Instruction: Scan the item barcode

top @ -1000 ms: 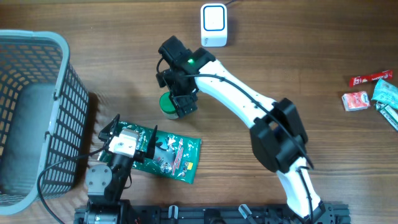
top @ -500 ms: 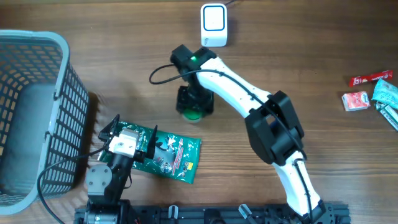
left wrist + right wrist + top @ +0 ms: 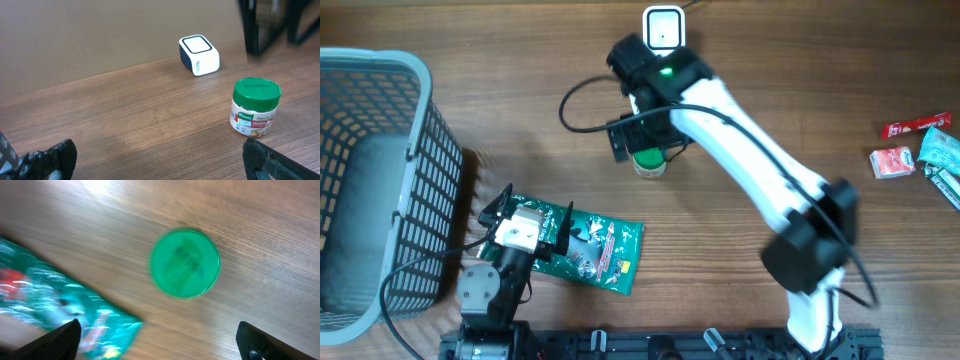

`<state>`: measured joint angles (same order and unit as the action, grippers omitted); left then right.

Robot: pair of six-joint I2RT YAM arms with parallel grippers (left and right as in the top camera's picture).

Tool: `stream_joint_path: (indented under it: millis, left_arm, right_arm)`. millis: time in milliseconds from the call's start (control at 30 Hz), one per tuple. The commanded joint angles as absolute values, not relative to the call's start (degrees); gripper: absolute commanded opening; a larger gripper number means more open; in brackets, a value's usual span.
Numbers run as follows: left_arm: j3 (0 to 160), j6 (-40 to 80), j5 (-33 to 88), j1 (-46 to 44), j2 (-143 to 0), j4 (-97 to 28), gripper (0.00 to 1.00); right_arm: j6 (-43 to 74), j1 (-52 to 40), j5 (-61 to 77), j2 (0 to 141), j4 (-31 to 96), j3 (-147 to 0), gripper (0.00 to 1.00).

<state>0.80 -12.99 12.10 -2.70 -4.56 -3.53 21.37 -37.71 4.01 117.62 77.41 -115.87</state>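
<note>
The wooden table [image 3: 500,110] carries a grey plastic basket [image 3: 375,58] at its left edge. The white right arm [image 3: 750,160] stretches diagonally across the middle towards the far side.

A flat green foil packet [image 3: 605,248] lies near the front edge. The left gripper [image 3: 525,228] sits over its left end with its fingers spread wide, and the left wrist view shows nothing between them.

The small jar with a green lid and a red-and-white label [image 3: 650,160] is the item in hand. A second ago it stood further left, directly above the packet in the overhead view, with the right gripper [image 3: 642,145] down around it. It has since shifted to the right and slightly towards the white box-shaped scanner [image 3: 663,35]. It now stands upright on the table, near the scanner but clearly apart from it.

The right gripper is now above the jar with its fingers spread wide. The right wrist view looks straight down on the lid and shows nothing pinched.

The jar appears to have been repositioned rather than scanned. No barcode is visible, so it probably has to be gripped again and turned towards the scanner window.

A few small red and teal wrappers [image 3: 892,162] lie at the far right.
</note>
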Motion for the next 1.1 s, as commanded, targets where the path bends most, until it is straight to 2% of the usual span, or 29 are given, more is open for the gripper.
stream_joint_path:
  millis: [0,33,67,133,267,367,567,667,767,800,833,933,967,1000,1067]
  left_arm:
    - [0.6,-12.64,12.84,-2.9,-4.14,-3.73,1.0]
    - [0.58,-12.64,12.84,-2.9,-4.14,-3.7,1.0]
    - [0.58,-12.64,12.84,-2.9,-4.14,-3.73,1.0]
    - [0.58,-12.64,12.82,-2.9,-4.14,-3.7,1.0]
    - [0.58,-12.64,12.84,-2.9,-4.14,-3.7,1.0]
    - [0.58,-12.64,12.84,-2.9,-4.14,-3.73,1.0]
    - [0.6,-12.64,12.84,-2.9,-4.14,-3.73,1.0]
    - [0.58,-12.64,12.84,-2.9,-4.14,-3.73,1.0]
    - [0.58,-12.64,12.84,-2.9,-4.14,-3.7,1.0]
    - [0.58,-12.64,12.84,-2.9,-4.14,-3.7,1.0]
    - [0.58,-12.64,12.84,-2.9,-4.14,-3.7,1.0]
    - [0.58,-12.64,12.84,-2.9,-4.14,-3.7,1.0]
    - [0.58,-12.64,12.84,-2.9,-4.14,-3.7,1.0]
    - [0.6,-12.64,12.82,-2.9,-4.14,-3.7,1.0]
    - [0.58,-12.64,12.84,-2.9,-4.14,-3.7,1.0]
  right_arm:
    - [49.5,-37.89,1.26,110.61,78.32,-117.45,0.99]
    - [74.81,-37.89,-5.06,110.45,83.7,-117.3,1.0]
    - [93.62,-37.91,-7.88,110.45,85.67,-115.46,1.0]
    - [111.72,-37.91,-7.99,110.8,82.5,-111.42,1.0]
    - [117.05,-37.89,-4.14,111.35,63.75,-101.58,1.0]
    - [118.65,-37.89,-1.74,111.42,56.27,-97.1,1.0]
    - [118.65,-36.91,6.09,116.31,55.02,-95.79,1.0]
    - [118.43,-36.14,4.93,120.64,53.87,-95.77,1.0]
    - [111.35,-35.05,2.83,121.4,54.24,-95.77,0.99]
    - [102.74,-35.05,3.16,121.4,54.72,-95.77,0.85]
    - [96.9,-35.05,3.49,121.4,54.7,-95.77,0.78]
    - [75.85,-34.3,5.21,121.1,55.57,-95.77,0.63]
    - [70.87,-33.82,6.17,120.84,55.81,-95.77,0.61]
    - [62.92,-33.12,7.38,120.4,55.7,-95.77,0.61]
    - [35.88,-30.98,9.85,119.22,56.62,-95.79,0.62]
